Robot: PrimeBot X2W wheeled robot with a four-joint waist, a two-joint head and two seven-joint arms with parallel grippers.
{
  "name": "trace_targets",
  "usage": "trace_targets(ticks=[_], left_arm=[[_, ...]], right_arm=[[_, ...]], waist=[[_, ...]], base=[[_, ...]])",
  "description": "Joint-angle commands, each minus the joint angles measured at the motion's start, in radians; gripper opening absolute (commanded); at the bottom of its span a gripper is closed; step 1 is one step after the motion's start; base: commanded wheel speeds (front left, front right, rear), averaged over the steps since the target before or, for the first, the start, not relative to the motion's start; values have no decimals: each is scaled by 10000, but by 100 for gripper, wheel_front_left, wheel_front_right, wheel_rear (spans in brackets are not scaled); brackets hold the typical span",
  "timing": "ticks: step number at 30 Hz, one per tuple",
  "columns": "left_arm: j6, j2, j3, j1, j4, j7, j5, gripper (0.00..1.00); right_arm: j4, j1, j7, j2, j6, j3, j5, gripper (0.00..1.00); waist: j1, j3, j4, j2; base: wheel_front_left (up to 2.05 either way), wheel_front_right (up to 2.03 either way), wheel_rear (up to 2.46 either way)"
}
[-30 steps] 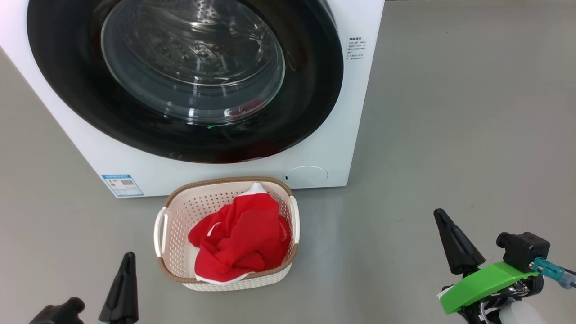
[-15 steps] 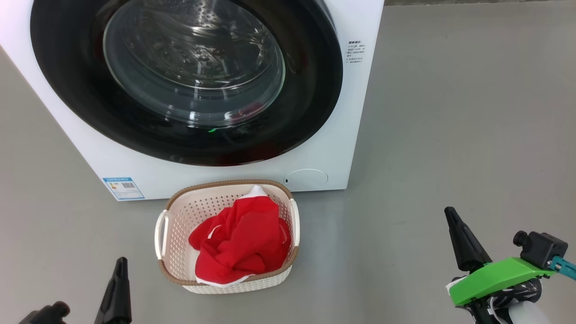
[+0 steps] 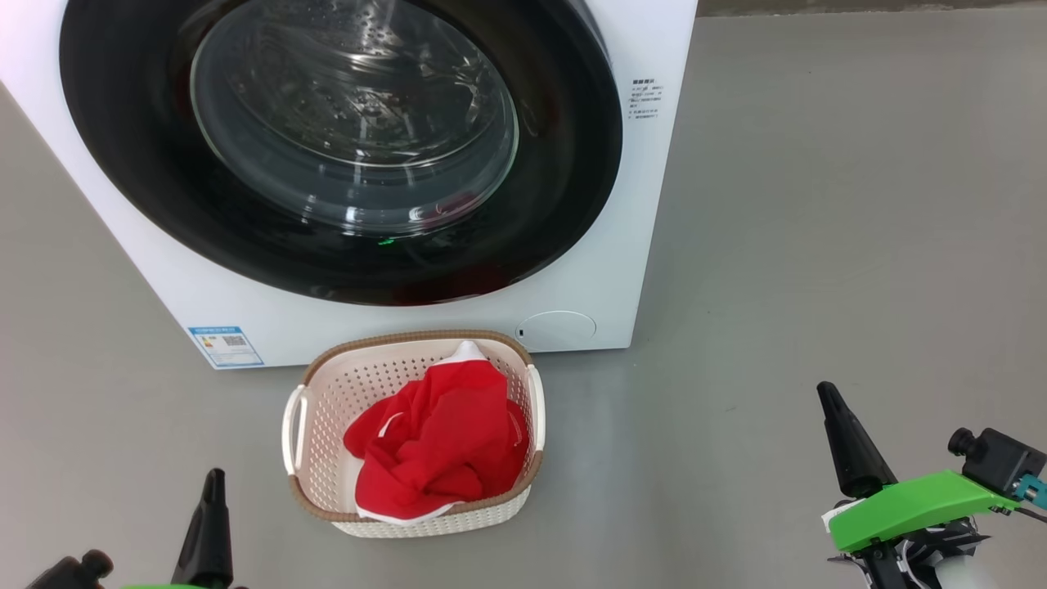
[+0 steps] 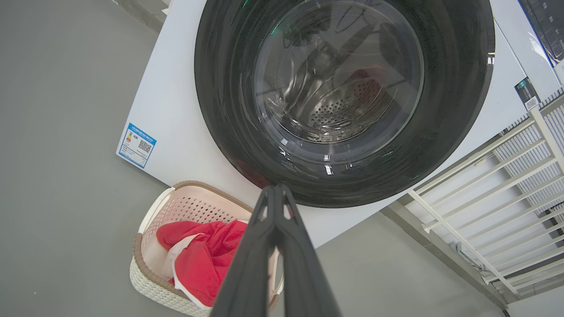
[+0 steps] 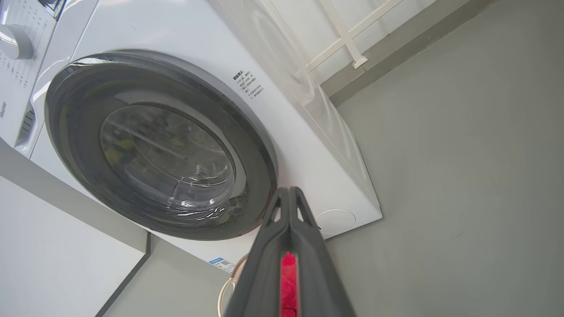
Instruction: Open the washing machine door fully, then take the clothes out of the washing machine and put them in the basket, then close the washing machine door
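The washing machine (image 3: 609, 270) stands white and boxy ahead of me. The washing machine door (image 3: 564, 172) is a glossy black ring around a glass bowl and lies flat against the machine's front, closed. On the floor in front stands the basket (image 3: 417, 337), holding the red clothes (image 3: 438, 442). My left gripper (image 3: 211, 501) is shut with nothing in it, low at the left of the basket. To the right of the basket, my right gripper (image 3: 844, 438) is also shut on nothing. In the wrist views the left gripper (image 4: 275, 196) and right gripper (image 5: 289, 198) show their fingers pressed together.
Grey floor (image 3: 818, 204) stretches to the right of the machine. A white slatted rack (image 4: 506, 176) stands beside the machine. A white panel (image 5: 53, 251) shows in the right wrist view. A blue label (image 3: 225, 345) and a round flap (image 3: 560, 327) sit low on the machine's front.
The head camera has shifted slightly. My left gripper has sunk toward the bottom edge and my right gripper has drawn back to the right. Door, basket and clothes are unmoved.
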Motion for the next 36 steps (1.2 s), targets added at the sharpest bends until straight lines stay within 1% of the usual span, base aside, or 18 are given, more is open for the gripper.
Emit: trace_targets(ticks=[1, 36], left_arm=[[-33, 99, 230, -453, -176, 85, -204, 0], [-78, -86, 777, -755, 142, 1067, -3524, 0]], right_arm=[[-301, -133, 40, -39, -9, -17, 232, 0], [-403, 95, 1068, 452, -15, -758, 3537, 0]], waist=[[-1, -5, 0, 0], [-1, -200, -2, 0]], base=[[0, 0, 0], [0, 0, 0]])
